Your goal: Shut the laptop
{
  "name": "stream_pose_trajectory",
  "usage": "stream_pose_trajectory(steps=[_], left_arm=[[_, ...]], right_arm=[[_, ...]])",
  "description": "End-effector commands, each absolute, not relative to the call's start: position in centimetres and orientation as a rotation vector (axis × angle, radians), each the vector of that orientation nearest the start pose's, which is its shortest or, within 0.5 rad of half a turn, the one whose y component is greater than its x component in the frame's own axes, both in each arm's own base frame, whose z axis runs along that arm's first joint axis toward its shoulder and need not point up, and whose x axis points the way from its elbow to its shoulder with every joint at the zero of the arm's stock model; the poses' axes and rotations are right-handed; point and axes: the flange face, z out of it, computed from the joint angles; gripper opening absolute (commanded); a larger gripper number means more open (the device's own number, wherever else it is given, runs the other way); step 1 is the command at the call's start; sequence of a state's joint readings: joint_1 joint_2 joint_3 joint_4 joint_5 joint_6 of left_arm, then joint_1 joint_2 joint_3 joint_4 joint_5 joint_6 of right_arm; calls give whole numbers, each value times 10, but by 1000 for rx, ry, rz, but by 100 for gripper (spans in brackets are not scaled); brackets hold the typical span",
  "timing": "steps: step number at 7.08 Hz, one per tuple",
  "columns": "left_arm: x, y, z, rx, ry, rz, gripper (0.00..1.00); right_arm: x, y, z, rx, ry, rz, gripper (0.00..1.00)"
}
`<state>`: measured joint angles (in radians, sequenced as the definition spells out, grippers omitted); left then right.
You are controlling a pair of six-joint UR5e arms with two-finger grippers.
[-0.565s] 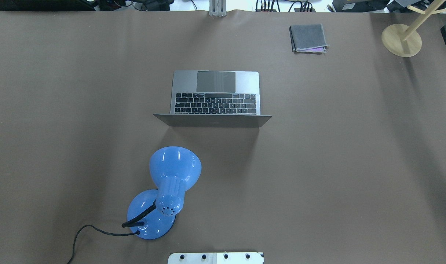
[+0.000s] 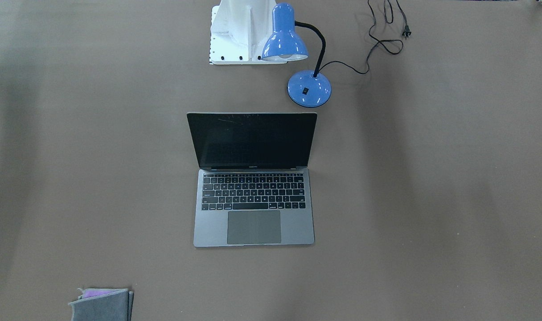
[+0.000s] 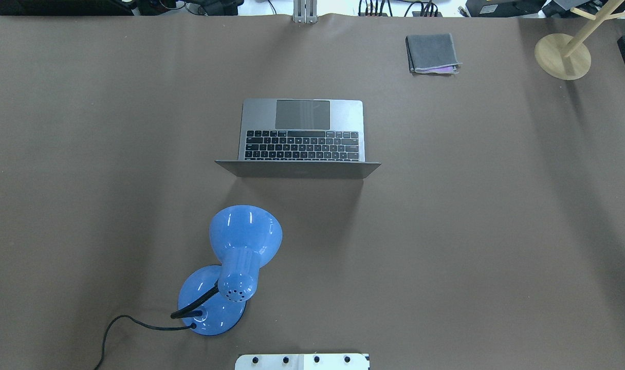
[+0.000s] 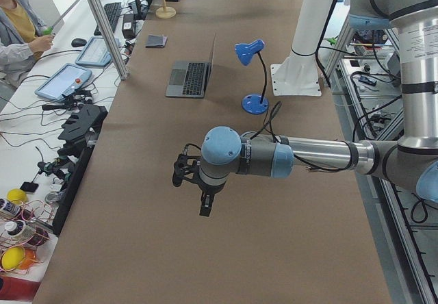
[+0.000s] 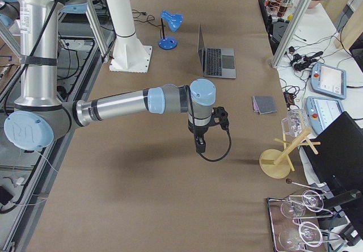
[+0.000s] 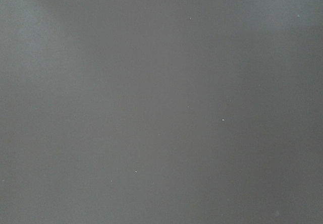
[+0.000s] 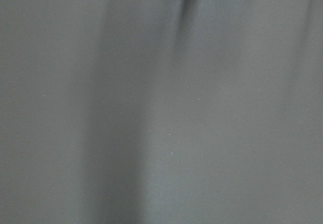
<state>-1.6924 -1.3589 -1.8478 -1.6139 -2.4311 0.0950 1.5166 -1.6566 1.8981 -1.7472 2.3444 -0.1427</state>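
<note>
- Laptop [image 2: 253, 209] open, lid near upright.
- Far from it: left gripper [image 4: 205, 207], right gripper [image 5: 199, 145]; open or closed, can't tell.
- Push lid top from behind, gently; mind lamp [image 3: 240, 246] behind it.

One laptop [image 3: 302, 133], one blue lamp [image 3: 243, 246], one folded grey cloth [image 3: 432, 53], one wooden stand [image 3: 563, 56]

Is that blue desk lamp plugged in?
No, the plug of the blue lamp lies loose on the table, connected to nothing.
</note>
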Motion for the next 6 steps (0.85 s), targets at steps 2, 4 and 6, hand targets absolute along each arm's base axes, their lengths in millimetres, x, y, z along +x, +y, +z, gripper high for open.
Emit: stream_pose_trajectory(steps=[2, 4, 6], left_arm=[[-100, -382, 611, 172, 931, 6, 98], [-99, -383, 610, 183, 930, 13, 98], [-99, -383, 610, 184, 930, 14, 98]], right_arm=[[39, -451, 556, 97, -782, -211, 100], [38, -451, 556, 98, -783, -213, 100], [37, -451, 553, 102, -804, -215, 100]])
